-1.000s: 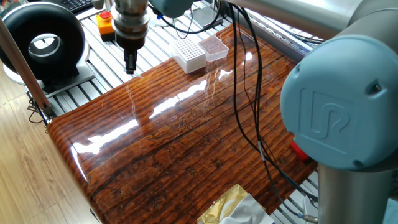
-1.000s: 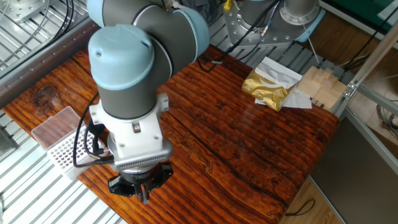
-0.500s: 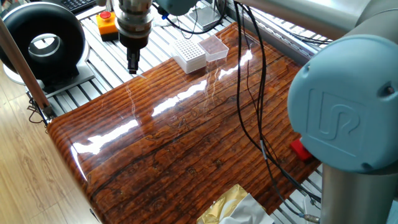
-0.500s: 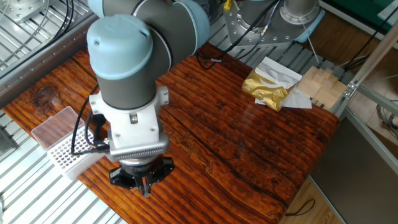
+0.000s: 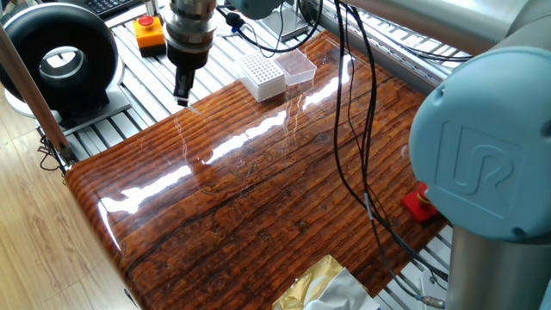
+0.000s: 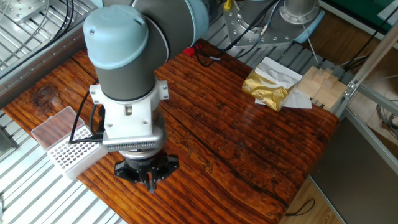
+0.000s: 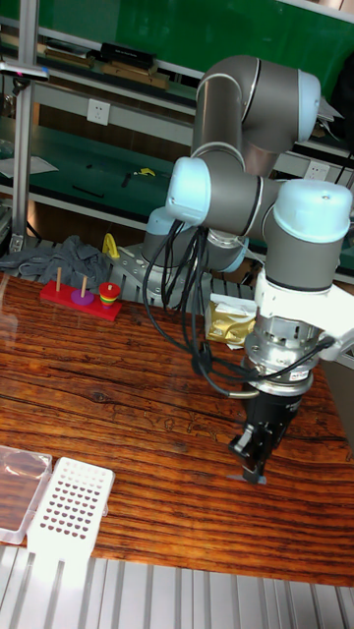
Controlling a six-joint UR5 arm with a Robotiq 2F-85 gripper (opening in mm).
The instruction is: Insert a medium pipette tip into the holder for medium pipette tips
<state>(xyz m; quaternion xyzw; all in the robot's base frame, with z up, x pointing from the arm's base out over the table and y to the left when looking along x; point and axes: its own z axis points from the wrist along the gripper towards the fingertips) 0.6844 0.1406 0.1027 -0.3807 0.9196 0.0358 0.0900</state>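
In one fixed view the gripper (image 5: 182,96) is hanging point-down over the far left edge of the glossy wooden table (image 5: 258,189), at about ten o'clock from the table's middle; its jaws are standing nearly together, and something thin is pinched between them. The holder for medium pipette tips (image 5: 261,75) is sitting at about three o'clock from the gripper, well apart from it, with a clear brownish lid (image 5: 297,65) lying just beside it. In the other fixed view the gripper is mostly in plain view below the arm's wrist, and the holder (image 6: 71,151) is showing at nine o'clock from it, at the table's edge. In the tall fixed view the gripper (image 7: 254,474) is hovering well above the wood, fingers close together, the holder (image 7: 67,503) lying at about eight o'clock from it. The medium pipette tip itself is just visible, pinched at the fingertips.
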